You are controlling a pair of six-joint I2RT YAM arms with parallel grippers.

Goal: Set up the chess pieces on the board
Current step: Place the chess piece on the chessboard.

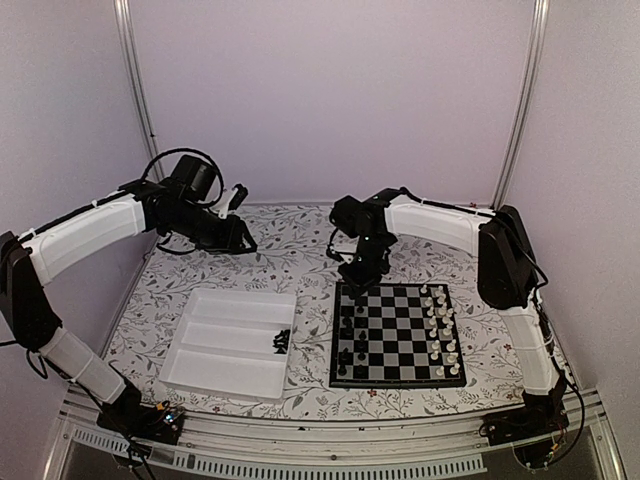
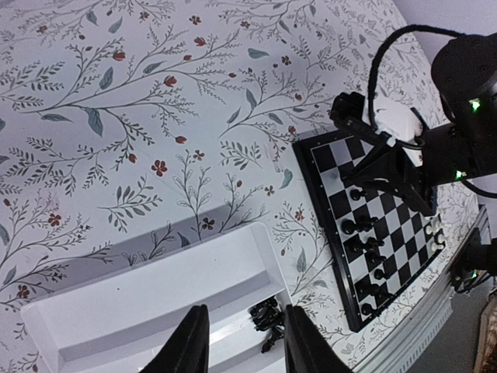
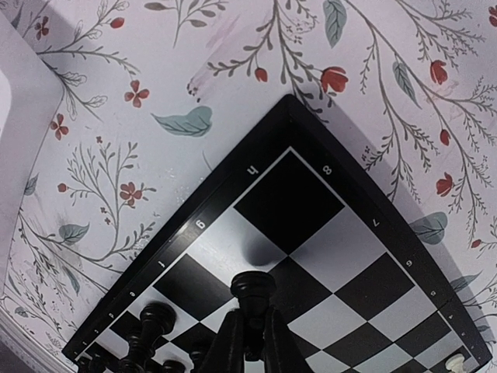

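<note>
My right gripper (image 3: 252,318) is shut on a black chess piece (image 3: 252,287), held upright over a white square by the board's (image 3: 287,202) far left corner; its shadow falls on that square. Several black pieces (image 3: 155,318) stand along the board's left edge (image 1: 347,335), and white pieces (image 1: 443,330) line the right edge. My left gripper (image 2: 243,315) hangs open and high over the white tray (image 2: 155,311), with nothing between its fingers. A small pile of black pieces (image 2: 266,318) lies at the tray's right end (image 1: 282,340).
The tray (image 1: 225,345) lies left of the board (image 1: 395,384) on a floral cloth. The right arm (image 2: 404,167) reaches over the board's far edge. White walls and metal posts close in the table at the back and sides.
</note>
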